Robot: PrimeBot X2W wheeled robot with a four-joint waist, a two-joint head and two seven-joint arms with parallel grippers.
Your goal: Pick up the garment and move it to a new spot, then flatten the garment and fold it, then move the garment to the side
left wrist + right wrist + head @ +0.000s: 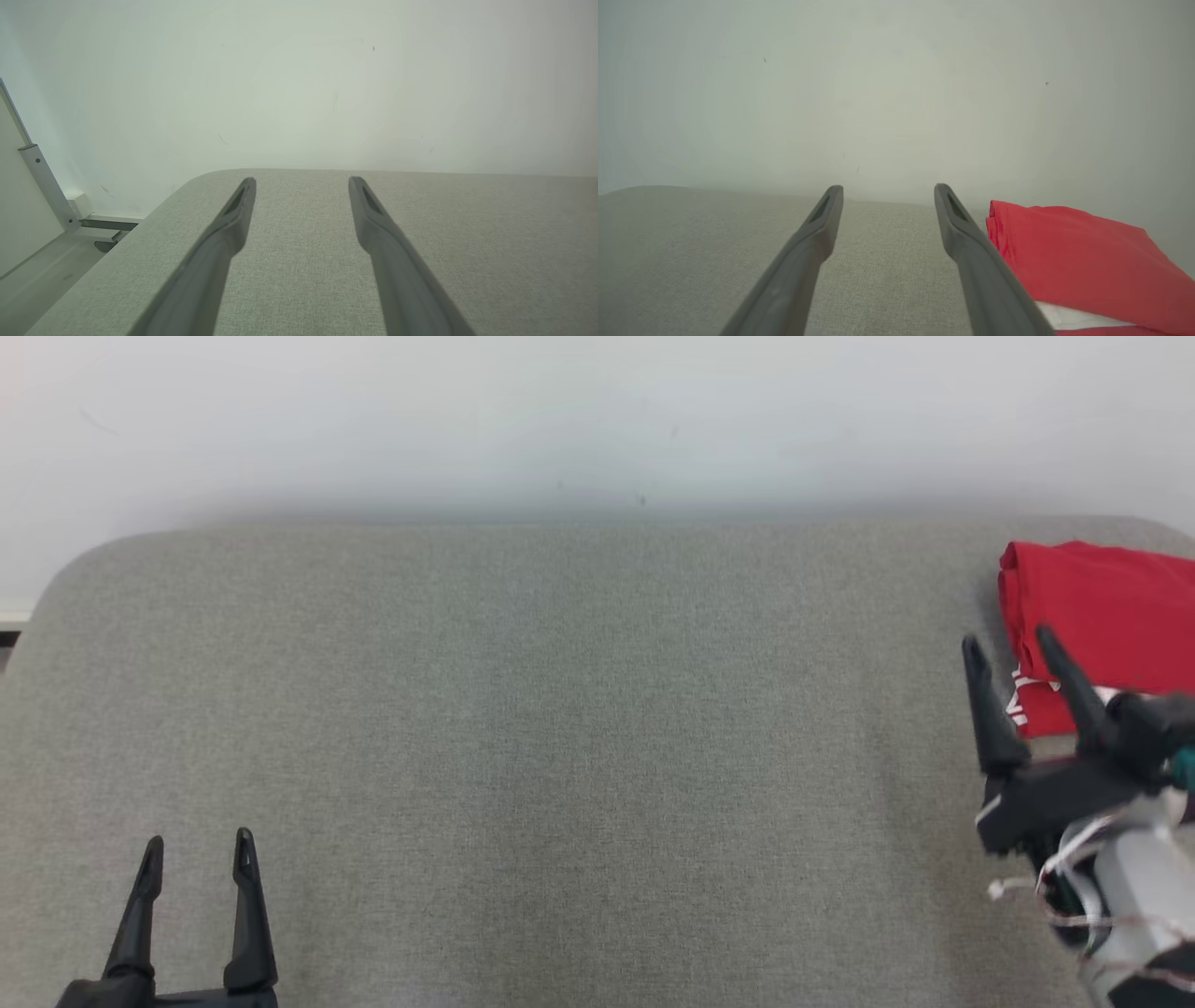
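The garment [1106, 616] is red with white lettering and lies folded in a compact stack at the far right of the grey fabric table [560, 728]. In the right wrist view the garment [1078, 261] sits just to the right of the fingers, with a white band at its near edge. My right gripper [1010, 649] hovers open beside the garment's left edge, empty, one finger crossing in front of the red cloth. My left gripper [196, 845] stands open and empty at the table's near left. The left gripper [301, 182] has only bare grey cloth between its fingers.
A pale wall [597, 420] rises right behind the table's far edge. The table's left corner is rounded; beyond it in the left wrist view stand a metal frame post [46, 186] and the floor [42, 270].
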